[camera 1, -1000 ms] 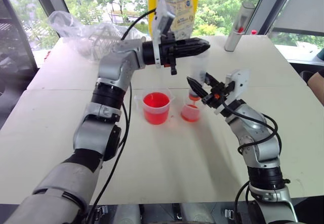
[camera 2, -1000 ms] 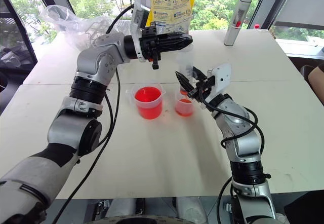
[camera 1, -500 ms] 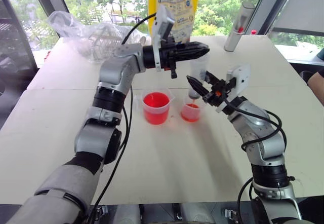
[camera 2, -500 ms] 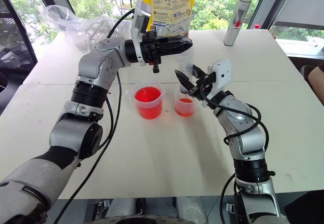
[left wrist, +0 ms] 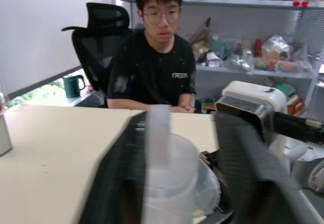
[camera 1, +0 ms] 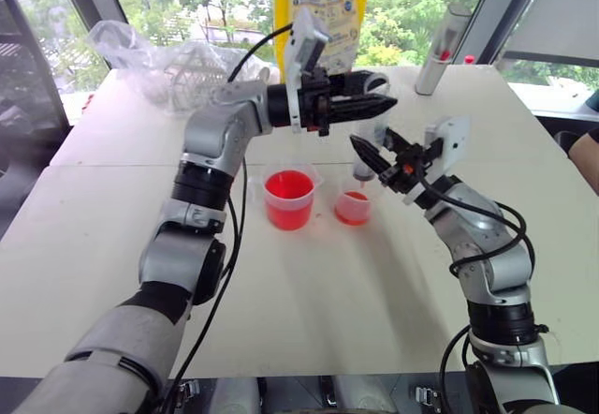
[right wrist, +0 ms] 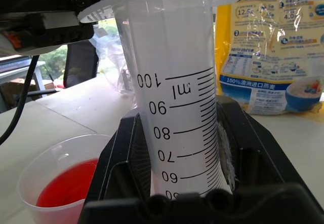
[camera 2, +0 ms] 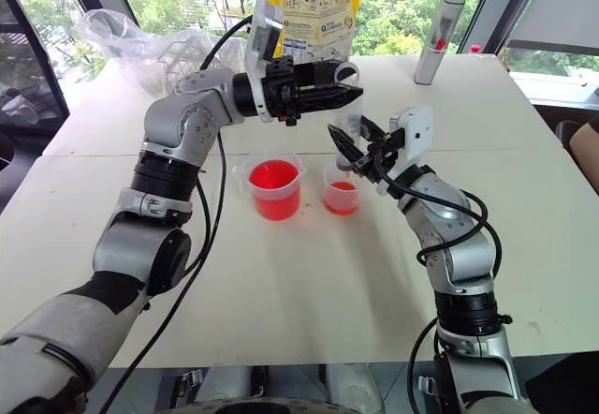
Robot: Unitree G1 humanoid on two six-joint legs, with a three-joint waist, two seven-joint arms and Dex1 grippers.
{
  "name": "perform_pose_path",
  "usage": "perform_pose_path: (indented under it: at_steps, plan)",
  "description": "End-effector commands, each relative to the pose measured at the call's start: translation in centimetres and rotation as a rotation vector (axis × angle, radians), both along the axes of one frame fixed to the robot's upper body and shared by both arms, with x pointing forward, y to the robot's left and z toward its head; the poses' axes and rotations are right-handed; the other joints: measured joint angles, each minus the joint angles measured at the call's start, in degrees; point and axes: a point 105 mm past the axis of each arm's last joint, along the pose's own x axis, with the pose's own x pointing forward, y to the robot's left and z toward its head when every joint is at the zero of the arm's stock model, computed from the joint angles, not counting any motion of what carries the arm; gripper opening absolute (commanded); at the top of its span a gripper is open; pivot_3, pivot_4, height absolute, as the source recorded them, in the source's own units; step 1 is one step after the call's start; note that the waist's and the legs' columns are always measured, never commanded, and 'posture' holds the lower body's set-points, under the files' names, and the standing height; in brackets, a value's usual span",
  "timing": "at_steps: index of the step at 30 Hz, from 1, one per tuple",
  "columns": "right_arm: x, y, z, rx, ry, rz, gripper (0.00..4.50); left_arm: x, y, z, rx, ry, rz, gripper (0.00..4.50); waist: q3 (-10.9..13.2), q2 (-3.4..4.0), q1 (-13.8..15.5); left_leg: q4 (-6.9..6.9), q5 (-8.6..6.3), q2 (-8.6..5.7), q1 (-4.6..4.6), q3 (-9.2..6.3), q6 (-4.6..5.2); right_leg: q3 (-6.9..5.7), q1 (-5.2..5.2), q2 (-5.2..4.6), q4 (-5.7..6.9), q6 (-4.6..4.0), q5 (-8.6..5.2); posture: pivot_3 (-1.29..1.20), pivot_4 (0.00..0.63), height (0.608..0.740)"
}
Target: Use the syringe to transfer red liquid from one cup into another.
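White tabletop (camera 1: 309, 311), cups side by side. My right hand (camera 1: 374, 156) is clamped on the syringe (right wrist: 177, 107), upright over the small cup (camera 1: 353, 207). My left hand (camera 1: 374, 105) just let go of the plunger top, fingers now apart, so I'd guess this squirt's done.

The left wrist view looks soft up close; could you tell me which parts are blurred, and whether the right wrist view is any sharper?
Left wrist view: the near fingers and syringe top are blurred, the person behind is sharp. Right wrist view: the syringe scale reads crisply.
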Motion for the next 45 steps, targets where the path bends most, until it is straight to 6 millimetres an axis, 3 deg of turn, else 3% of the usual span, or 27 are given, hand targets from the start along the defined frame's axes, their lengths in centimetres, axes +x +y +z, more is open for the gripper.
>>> perform_pose_path:
  at_steps: [1, 2, 9, 13, 17, 19, 23, 28, 31, 36, 41, 45]
  plan:
    - [-1.7, 0.6, 4.6, 0.037, -0.182, 0.038, 1.40, -0.1, 0.5, 0.2, -0.003, -0.014, 0.026, 4.19, 0.0, 0.04, -0.1, -0.01, 0.00, 0.00, 0.01, 0.00, 0.00, 0.01, 0.00, 0.00, 0.00, 0.00, 0.00, 0.00, 0.150, 0.740]
    - [-1.8, 0.7, 4.6, 0.039, -0.181, 0.041, 1.40, -0.1, 0.6, 0.5, -0.012, -0.020, 0.035, 4.38, 0.0, 0.04, -0.1, -0.02, 0.00, 0.02, 0.04, -0.02, 0.00, 0.02, 0.00, 0.01, 0.01, 0.00, 0.00, 0.00, 0.150, 0.740]
    - [-2.0, 1.0, 4.4, 0.046, -0.171, 0.051, 1.40, -0.2, 2.8, 2.9, -0.094, -0.063, 0.114, 4.38, 0.0, 0.04, 0.1, 0.01, 0.00, 0.04, -0.01, -0.02, 0.00, 0.02, 0.00, 0.00, 0.01, 0.00, 0.00, 0.00, 0.150, 0.740]
    - [-1.9, 1.0, 4.2, 0.046, -0.162, 0.052, 1.40, 0.1, 4.7, 3.4, -0.100, -0.080, 0.180, 4.38, 0.0, 0.04, 0.0, 0.00, 0.00, 0.04, 0.03, -0.03, 0.00, 0.03, 0.00, 0.00, 0.02, 0.00, 0.00, 0.00, 0.150, 0.740]
    - [-1.8, 0.8, 4.2, 0.049, -0.148, 0.049, 1.40, 0.0, 7.0, 2.4, -0.071, -0.071, 0.241, 4.38, 0.0, 0.05, -0.2, -0.02, 0.00, 0.06, 0.08, 0.00, 0.00, 0.06, 0.00, 0.00, 0.04, 0.00, 0.00, 0.00, 0.150, 0.740]
    - [-1.4, 0.4, 4.9, 0.046, -0.129, 0.043, 1.40, -0.5, 7.9, 1.1, -0.030, -0.061, 0.257, 4.38, 0.0, 0.07, -0.1, -0.02, 0.00, 0.10, 0.09, -0.02, -0.01, 0.06, 0.00, 0.00, 0.06, 0.00, 0.00, 0.00, 0.150, 0.740]
    - [-0.3, -1.0, 5.9, -0.017, -0.057, 0.015, 1.40, -1.4, 8.7, -0.6, 0.015, -0.051, 0.278, 4.38, 0.0, 0.07, 0.1, 0.02, 0.01, 0.13, 0.09, 0.01, -0.02, 0.06, 0.02, -0.16, 0.10, -0.01, 0.00, 0.00, 0.150, 0.740]
    - [1.4, -4.2, 7.8, 0.052, 0.226, -0.005, 1.40, -2.3, 9.1, -1.4, 0.013, -0.037, 0.294, 4.38, 0.0, 0.06, 0.4, 0.05, 0.01, 0.07, 0.03, 0.00, -0.01, 0.04, 0.05, -0.33, 0.04, 0.00, 0.01, 0.00, 0.150, 0.740]
    - [2.1, -6.0, 6.4, -0.052, 0.438, -0.070, 1.40, -2.6, 9.2, -1.8, 0.018, -0.040, 0.308, 4.38, 0.0, 0.06, 0.3, -0.03, 0.00, 0.06, 0.03, -0.01, 0.00, 0.05, 0.04, -0.35, -0.03, -0.01, 0.00, 0.00, 0.150, 0.740]
    - [2.1, -7.2, 3.5, -0.164, 0.692, -0.105, 1.40, -3.2, 9.2, -2.2, 0.011, -0.040, 0.314, 4.38, 0.0, 0.06, -0.1, -0.07, -0.01, 0.06, 0.03, 0.00, 0.02, 0.12, 0.01, -0.29, -0.07, -0.02, 0.00, 0.00, 0.150, 0.740]
    - [2.6, -8.3, -1.0, -0.185, 0.927, -0.191, 1.40, -3.6, 9.2, -2.4, 0.008, -0.045, 0.327, 4.38, 0.0, 0.06, 0.0, -0.06, -0.01, 0.06, 0.02, -0.01, 0.02, 0.13, -0.01, -0.24, -0.06, -0.02, 0.00, 0.00, 0.150, 0.740]
    - [3.1, -8.8, -2.8, -0.113, 1.048, -0.246, 1.40, -3.9, 9.2, -2.4, 0.009, -0.049, 0.329, 4.38, 0.0, 0.06, 0.0, -0.03, -0.01, 0.06, -0.04, 0.00, 0.02, 0.14, -0.02, -0.28, -0.07, -0.01, 0.00, 0.00, 0.150, 0.740]
